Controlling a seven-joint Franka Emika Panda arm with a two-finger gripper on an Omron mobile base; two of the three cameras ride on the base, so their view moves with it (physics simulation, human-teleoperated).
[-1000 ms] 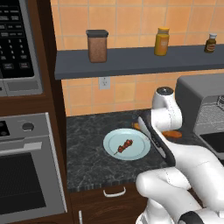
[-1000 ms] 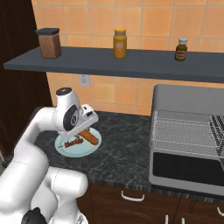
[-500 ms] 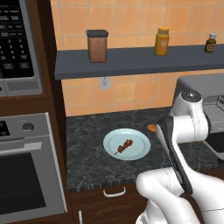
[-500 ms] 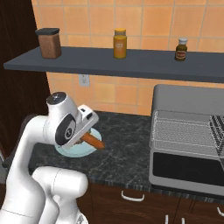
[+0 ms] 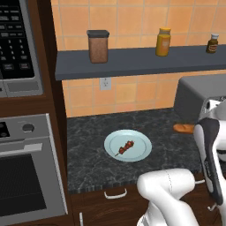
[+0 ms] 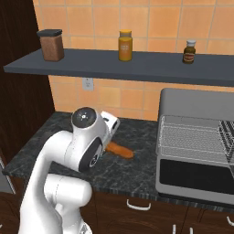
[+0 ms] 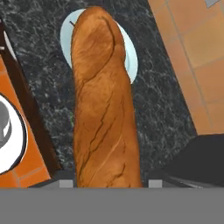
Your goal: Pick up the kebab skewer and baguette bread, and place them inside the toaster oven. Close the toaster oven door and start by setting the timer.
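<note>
Moved since a second ago: baguette bread (image 7: 105, 105), already off the plate (image 5: 141, 152), has swung right with the arm, toward the toaster oven (image 6: 196, 105).
Fingers: gripper (image 7: 105, 183) clamped on the middle of the baguette bread, one finger on each side in the hand view.
Baguette bread now: carried above the tabletop (image 5: 88, 145), one end poking out beside the arm in both base views, just short of the toaster oven.
Kebab skewer (image 5: 125, 147): lying on the plate, not yet picked up.
Toaster oven: door looks open, wire rack (image 6: 187, 135) exposed.
Doing this step well: likely keep the loaf level, line its length up with the rack opening, and slide it in before letting go.
Unchanged: plate still bears the skewer alone.
</note>
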